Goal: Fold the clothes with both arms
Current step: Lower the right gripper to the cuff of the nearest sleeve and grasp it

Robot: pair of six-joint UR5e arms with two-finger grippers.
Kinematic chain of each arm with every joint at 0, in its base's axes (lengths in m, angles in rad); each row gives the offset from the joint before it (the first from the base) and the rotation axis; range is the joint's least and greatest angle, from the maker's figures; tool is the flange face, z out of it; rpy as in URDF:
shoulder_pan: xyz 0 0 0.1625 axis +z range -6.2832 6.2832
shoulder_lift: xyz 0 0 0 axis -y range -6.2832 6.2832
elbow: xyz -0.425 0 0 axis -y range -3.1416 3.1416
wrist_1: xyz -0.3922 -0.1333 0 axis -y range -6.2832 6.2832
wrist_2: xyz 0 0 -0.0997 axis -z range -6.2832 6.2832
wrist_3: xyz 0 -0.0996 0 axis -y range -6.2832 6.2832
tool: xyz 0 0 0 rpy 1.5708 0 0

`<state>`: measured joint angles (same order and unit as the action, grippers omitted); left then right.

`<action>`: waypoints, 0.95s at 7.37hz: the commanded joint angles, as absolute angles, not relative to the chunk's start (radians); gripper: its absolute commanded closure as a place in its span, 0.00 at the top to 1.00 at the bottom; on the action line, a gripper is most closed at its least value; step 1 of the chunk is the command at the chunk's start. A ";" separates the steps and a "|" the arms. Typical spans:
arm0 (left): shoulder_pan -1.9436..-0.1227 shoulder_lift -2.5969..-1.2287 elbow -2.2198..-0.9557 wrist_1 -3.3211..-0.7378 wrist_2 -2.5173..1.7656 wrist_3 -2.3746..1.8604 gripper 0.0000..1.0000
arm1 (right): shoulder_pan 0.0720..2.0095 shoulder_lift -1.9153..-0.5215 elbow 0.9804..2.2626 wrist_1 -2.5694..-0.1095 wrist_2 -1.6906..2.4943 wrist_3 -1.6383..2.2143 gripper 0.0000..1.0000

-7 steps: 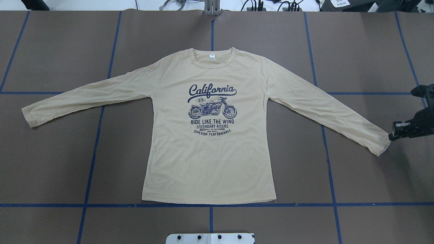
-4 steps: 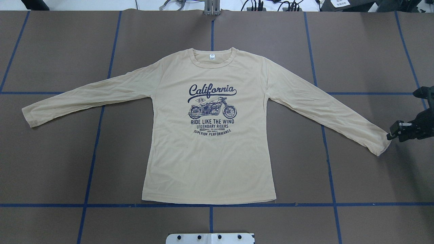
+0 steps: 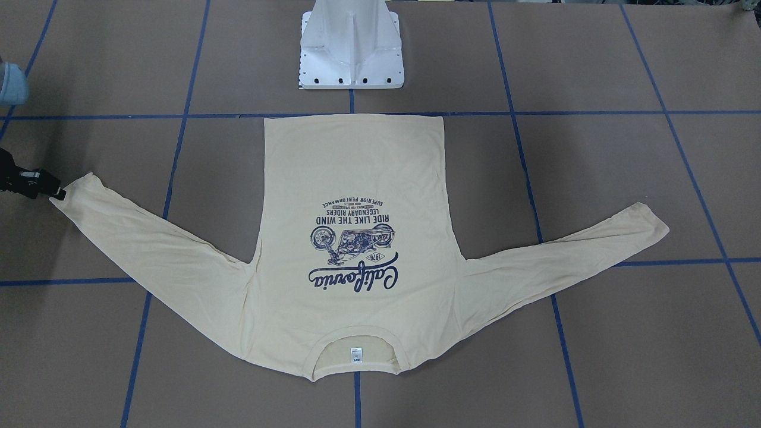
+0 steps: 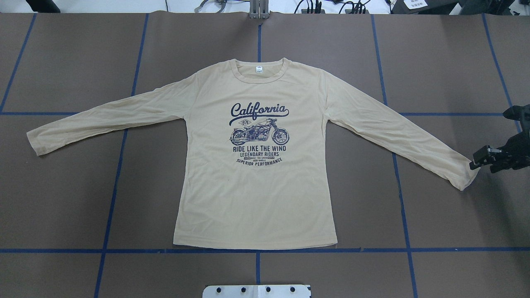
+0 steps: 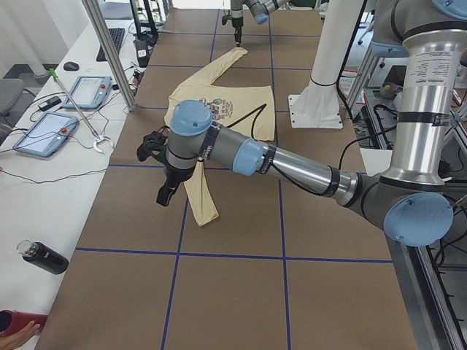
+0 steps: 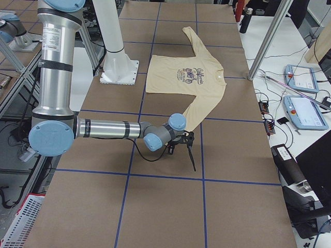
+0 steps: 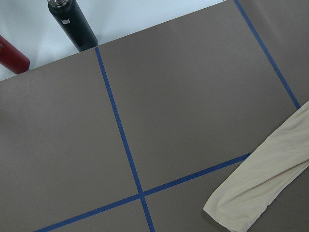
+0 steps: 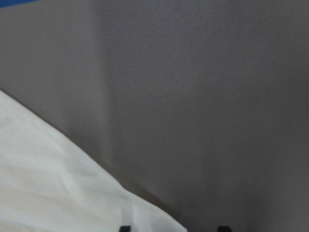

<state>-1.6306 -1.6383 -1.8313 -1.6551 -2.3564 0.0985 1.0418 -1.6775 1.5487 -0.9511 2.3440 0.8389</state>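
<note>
The clothes are one cream long-sleeved T-shirt (image 4: 256,186) lying flat and face up on the brown table, sleeves spread, with the navy "California" print (image 3: 357,249) showing. My right gripper (image 4: 474,164) is low at the right sleeve's cuff (image 4: 463,179). In the right wrist view its two fingertips (image 8: 124,227) stand apart, open, and the cuff's edge (image 8: 72,193) reaches in between them. My left gripper (image 5: 164,195) shows only in the exterior left view, hanging beside the left cuff (image 5: 206,211); it is open. The left wrist view looks down on that cuff (image 7: 241,208).
The white pedestal base (image 3: 351,53) stands at the robot's edge of the table, just behind the shirt's hem. Blue tape lines (image 4: 120,145) grid the table. A black bottle (image 7: 72,24) and a red one (image 7: 12,55) stand on the white bench along the far edge, toward the left.
My right gripper has crept a little left in the overhead view, closer onto the right cuff. The shirt has not moved.
</note>
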 commanded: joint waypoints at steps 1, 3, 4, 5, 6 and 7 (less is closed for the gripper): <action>-1.631 -1.637 -1.830 -1.655 -2.356 0.098 1.00 | 1.042 -1.663 1.537 -0.953 2.344 0.839 0.66; -1.631 -1.637 -1.832 -1.655 -2.356 0.098 1.00 | 1.040 -1.661 1.531 -0.951 2.344 0.839 0.61; -1.631 -1.637 -1.832 -1.655 -2.356 0.098 1.00 | 1.040 -1.661 1.529 -0.953 2.345 0.841 0.50; -1.631 -1.637 -1.832 -1.655 -2.356 0.098 1.00 | 1.040 -1.660 1.528 -0.953 2.345 0.841 0.30; -1.631 -1.637 -1.832 -1.655 -2.356 0.100 1.00 | 1.040 -1.654 1.516 -0.953 2.348 0.841 0.19; -1.631 -1.637 -1.832 -1.655 -2.356 0.098 1.00 | 1.040 -1.651 1.517 -0.953 2.349 0.841 0.14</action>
<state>-1.6306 -1.6368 -1.8315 -1.6552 -2.3562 0.0988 1.0400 -1.6552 1.5203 -0.9525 2.3474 0.8405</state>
